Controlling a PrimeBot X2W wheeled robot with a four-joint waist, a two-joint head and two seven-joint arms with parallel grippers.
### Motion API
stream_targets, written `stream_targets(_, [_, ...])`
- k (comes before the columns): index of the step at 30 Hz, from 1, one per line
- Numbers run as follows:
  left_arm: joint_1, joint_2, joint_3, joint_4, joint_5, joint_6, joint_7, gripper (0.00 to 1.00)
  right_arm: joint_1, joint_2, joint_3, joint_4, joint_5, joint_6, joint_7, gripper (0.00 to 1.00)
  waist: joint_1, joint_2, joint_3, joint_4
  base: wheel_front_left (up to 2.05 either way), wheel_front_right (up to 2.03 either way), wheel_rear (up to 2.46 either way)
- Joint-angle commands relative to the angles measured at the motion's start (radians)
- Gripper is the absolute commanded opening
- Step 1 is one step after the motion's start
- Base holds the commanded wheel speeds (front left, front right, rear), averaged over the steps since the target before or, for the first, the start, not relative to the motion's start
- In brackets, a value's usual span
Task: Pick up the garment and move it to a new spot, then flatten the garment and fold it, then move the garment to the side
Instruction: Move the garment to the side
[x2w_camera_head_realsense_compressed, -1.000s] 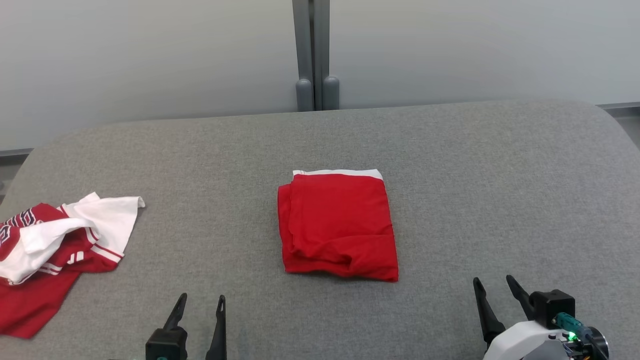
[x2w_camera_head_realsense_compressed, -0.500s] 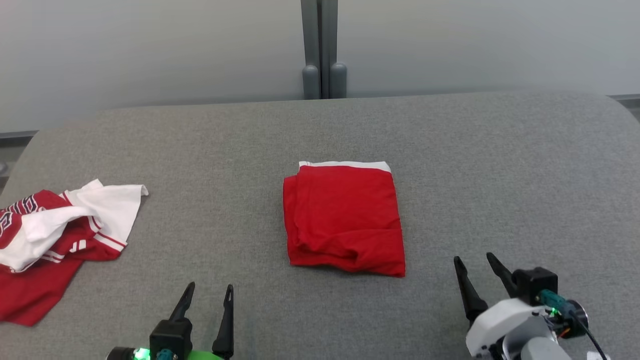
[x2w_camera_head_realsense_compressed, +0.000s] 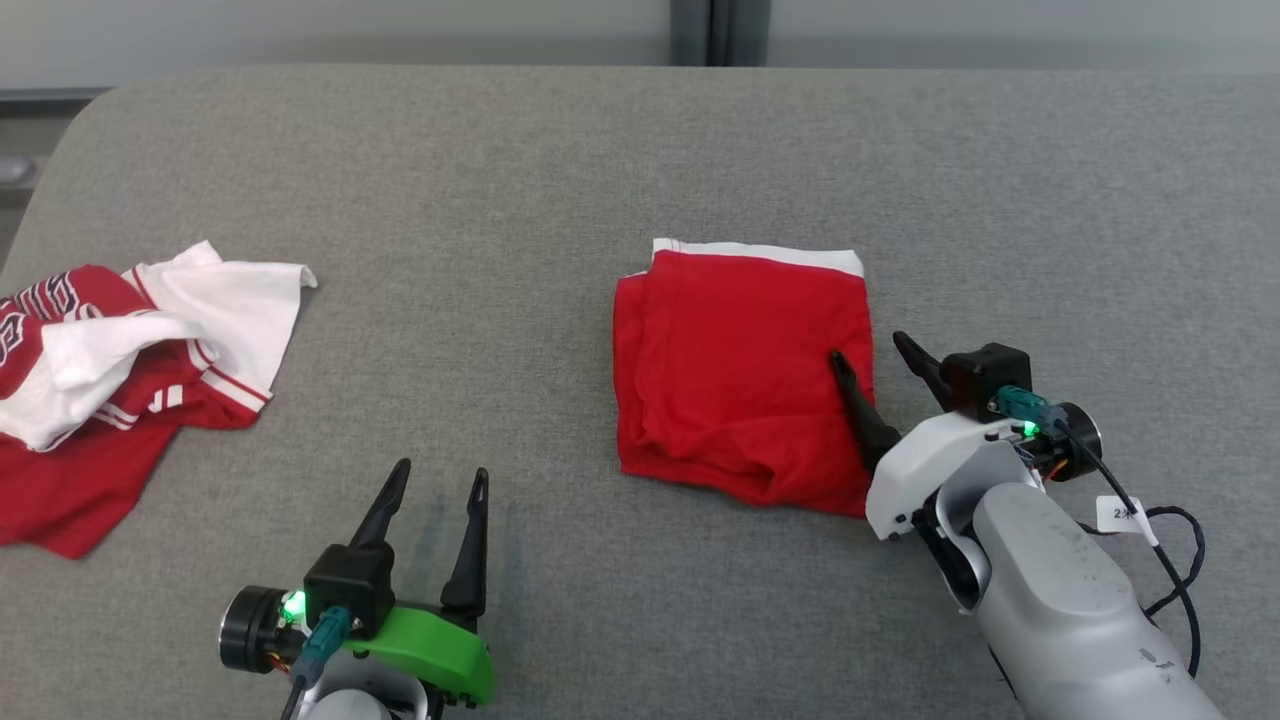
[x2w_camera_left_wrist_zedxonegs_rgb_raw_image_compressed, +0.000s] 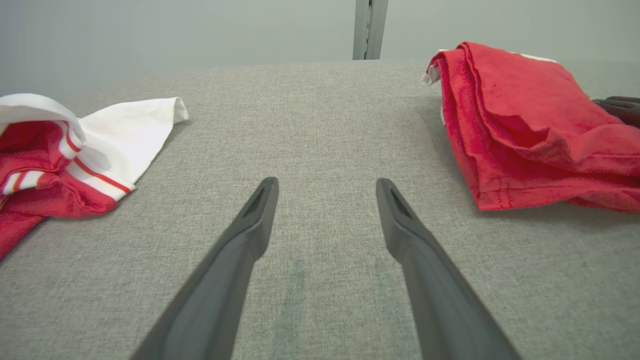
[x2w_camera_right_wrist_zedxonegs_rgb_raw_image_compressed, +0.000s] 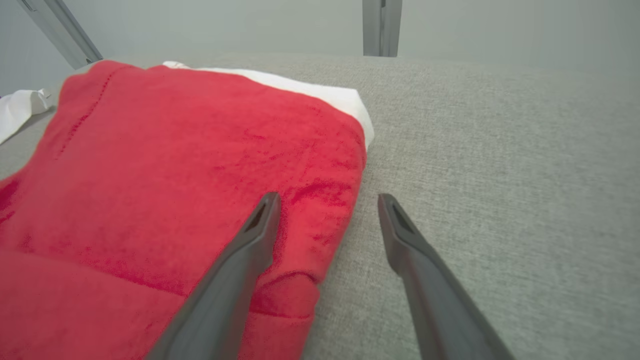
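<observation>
The garment (x2w_camera_head_realsense_compressed: 745, 375) is a red folded square with a white strip along its far edge, lying in the middle of the grey table (x2w_camera_head_realsense_compressed: 560, 200). My right gripper (x2w_camera_head_realsense_compressed: 868, 345) stands open astride the garment's right edge, one finger over the red cloth and the other over bare table. In the right wrist view the garment (x2w_camera_right_wrist_zedxonegs_rgb_raw_image_compressed: 165, 185) lies under the left finger of the right gripper (x2w_camera_right_wrist_zedxonegs_rgb_raw_image_compressed: 325, 200). My left gripper (x2w_camera_head_realsense_compressed: 438, 476) is open over bare table, left of and nearer than the garment. The left wrist view has the garment (x2w_camera_left_wrist_zedxonegs_rgb_raw_image_compressed: 520, 125) at the right of the left gripper (x2w_camera_left_wrist_zedxonegs_rgb_raw_image_compressed: 325, 182).
A crumpled red and white jersey (x2w_camera_head_realsense_compressed: 110, 360) lies at the table's left edge, also visible in the left wrist view as the jersey (x2w_camera_left_wrist_zedxonegs_rgb_raw_image_compressed: 65, 145). A grey post (x2w_camera_head_realsense_compressed: 715, 30) stands behind the table against a pale wall. The right arm's cable (x2w_camera_head_realsense_compressed: 1160, 540) hangs near the front right.
The head camera has tilted down and nearer. My right gripper has moved forward and left, from the bare table onto the garment's right edge. The left gripper has reached slightly forward.
</observation>
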Motion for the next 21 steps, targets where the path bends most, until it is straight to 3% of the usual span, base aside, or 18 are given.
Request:
stream_targets(1, [-0.021,0.009,-0.01,0.003,-0.01,-0.004,0.0,1.0,-0.02,-0.005,0.007,0.046,-0.004,-0.002,0.0,1.0,0.0,0.0,0.057,0.059,0.0,0.0,0.0])
stream_targets(4, [-0.037,0.017,-0.031,0.006,-0.026,-0.005,0.0,1.0,-0.064,-0.006,0.013,0.143,-0.012,-0.002,0.0,1.0,0.0,0.0,0.064,0.076,0.0,0.0,0.0])
stream_targets(5, [-0.039,0.018,-0.035,0.006,-0.028,-0.005,0.0,1.0,-0.068,-0.005,0.016,0.168,-0.011,-0.002,0.001,0.87,0.0,0.0,0.064,0.078,0.0,0.0,0.0])
stream_targets(6, [-0.039,0.019,-0.037,0.007,-0.031,-0.005,0.0,1.0,-0.068,-0.005,0.021,0.198,-0.012,-0.002,0.002,0.4,0.0,0.0,0.064,0.081,0.0,0.0,0.0])
stream_targets(7, [-0.04,0.018,-0.036,0.007,-0.035,-0.005,0.0,1.0,-0.068,-0.005,0.023,0.214,-0.005,-0.002,0.006,0.0,0.0,0.0,0.064,0.082,0.0,0.0,0.0])
stream_targets(15, [-0.018,0.016,-0.036,-0.008,-0.032,-0.005,0.0,1.0,-0.013,-0.011,-0.043,0.174,-0.036,-0.003,0.006,0.0,0.0,0.0,0.021,0.021,0.0,0.0,0.0])
stream_targets(21, [0.008,0.014,-0.055,-0.031,-0.011,-0.004,0.0,1.0,0.072,-0.01,-0.095,0.12,-0.034,-0.003,0.005,0.0,0.0,0.0,-0.039,-0.111,0.0,0.0,0.0])
